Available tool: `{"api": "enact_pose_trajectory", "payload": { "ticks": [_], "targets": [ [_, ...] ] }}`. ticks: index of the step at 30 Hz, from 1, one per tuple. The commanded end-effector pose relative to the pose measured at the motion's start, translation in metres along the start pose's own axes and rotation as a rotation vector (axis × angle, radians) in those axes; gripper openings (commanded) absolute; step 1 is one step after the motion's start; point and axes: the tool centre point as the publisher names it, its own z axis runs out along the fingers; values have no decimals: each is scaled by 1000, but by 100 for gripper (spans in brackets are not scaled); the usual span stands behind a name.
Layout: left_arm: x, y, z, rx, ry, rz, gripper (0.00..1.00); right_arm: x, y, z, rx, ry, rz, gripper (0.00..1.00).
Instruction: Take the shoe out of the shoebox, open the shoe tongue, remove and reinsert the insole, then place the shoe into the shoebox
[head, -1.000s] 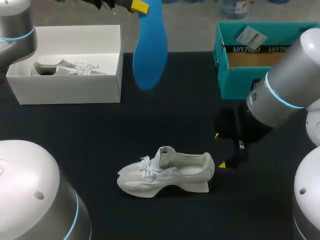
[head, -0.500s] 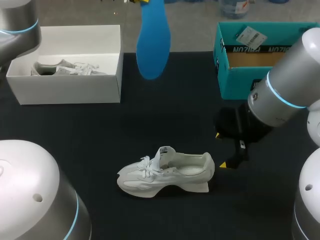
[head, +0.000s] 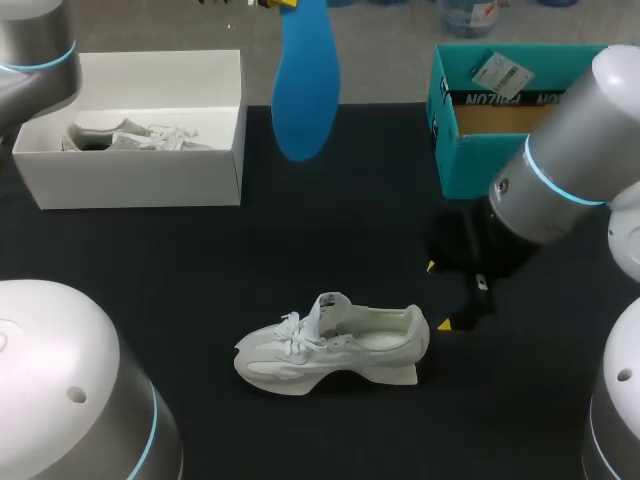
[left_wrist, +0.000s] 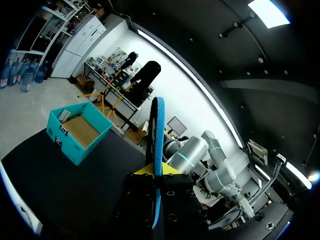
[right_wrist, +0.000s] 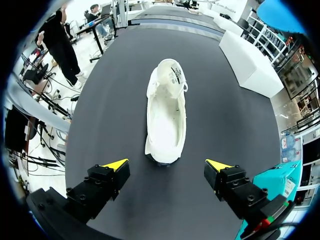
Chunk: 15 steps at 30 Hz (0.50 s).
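Your left tool (left_wrist: 156, 171) has raised the blue insole (head: 305, 90), clamped on it and hanging upright over the table's (head: 350, 230) far edge. The shoe (head: 330, 345) lies mid-table, toe pointing left, with bare table around it. Your right tool (right_wrist: 167, 164) gapes beside its heel.

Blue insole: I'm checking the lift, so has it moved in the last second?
No: the blue insole hung still, its tip no higher against the white shoebox.
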Motion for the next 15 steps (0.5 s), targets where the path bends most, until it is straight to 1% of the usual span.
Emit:
{"api": "enact_pose_trajectory", "payload": {
  "ticks": [1,7,15],
  "targets": [
    [0,1,1,3,0,1,0,-16,22,8,41,24,-9,100],
    [0,1,1,3,0,1,0,-26,38,19,39,47,-38,100],
    [0,1,1,3,0,1,0,-31,57,40,37,52,-33,100]
  ]
}}
